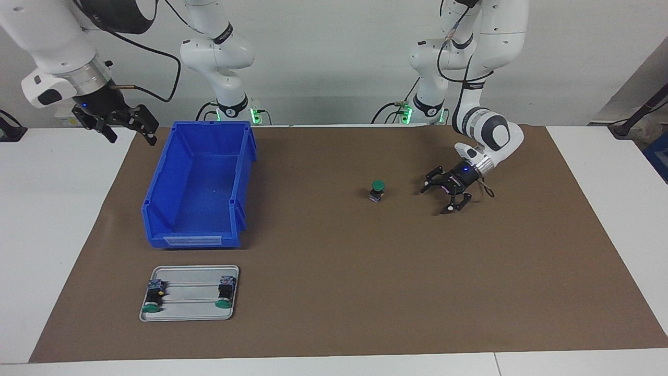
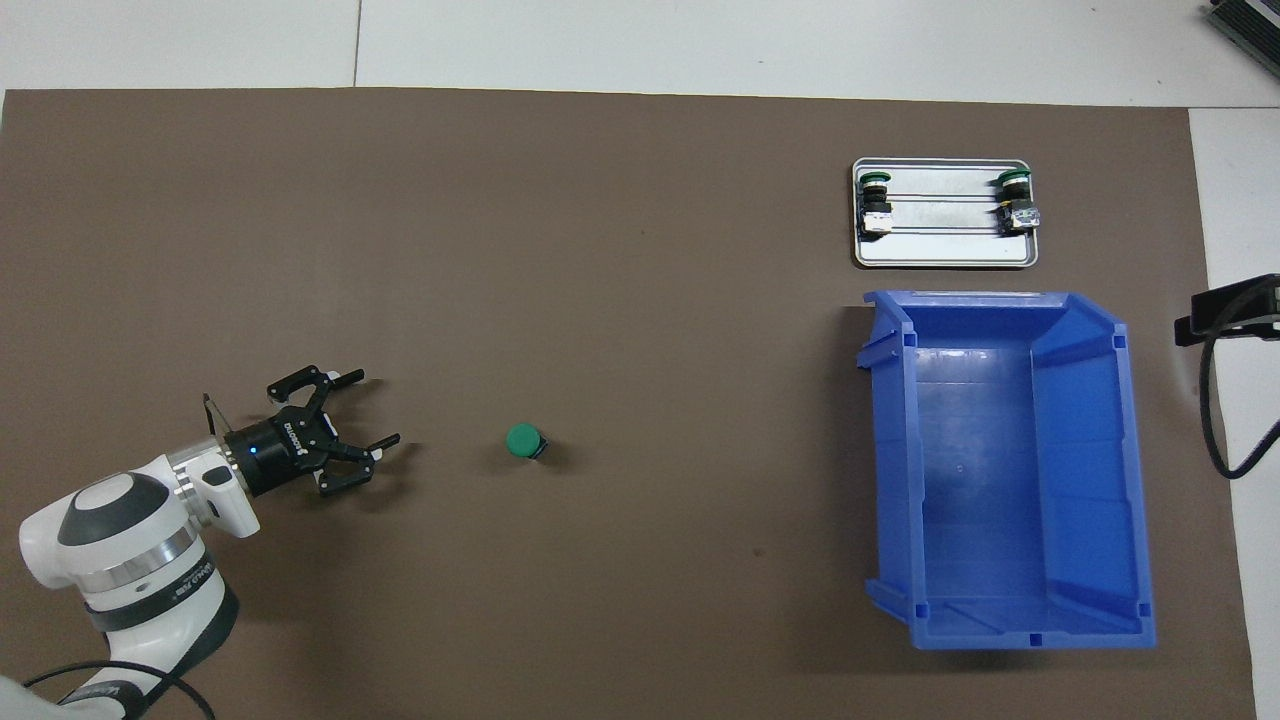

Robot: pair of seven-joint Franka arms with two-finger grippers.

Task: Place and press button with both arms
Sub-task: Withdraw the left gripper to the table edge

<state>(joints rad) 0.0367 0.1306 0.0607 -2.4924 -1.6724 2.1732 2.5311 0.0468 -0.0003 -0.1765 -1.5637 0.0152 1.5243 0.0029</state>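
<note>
The button (image 1: 377,190) stands upright on the brown mat with its round green cap (image 2: 522,439) facing up. My left gripper (image 1: 434,200) hangs low over the mat beside it, toward the left arm's end of the table, jaws open and pointing at the button with a clear gap between them. The overhead view shows the same left gripper (image 2: 375,408) with nothing between its fingers. My right gripper (image 1: 133,137) waits raised and open over the white table beside the blue bin, holding nothing.
A blue bin (image 1: 193,241) sits on the mat toward the right arm's end. A metal tray (image 1: 190,313), farther from the robots than the bin, holds two more green-capped buttons (image 1: 152,298) (image 1: 225,294) lying on their sides.
</note>
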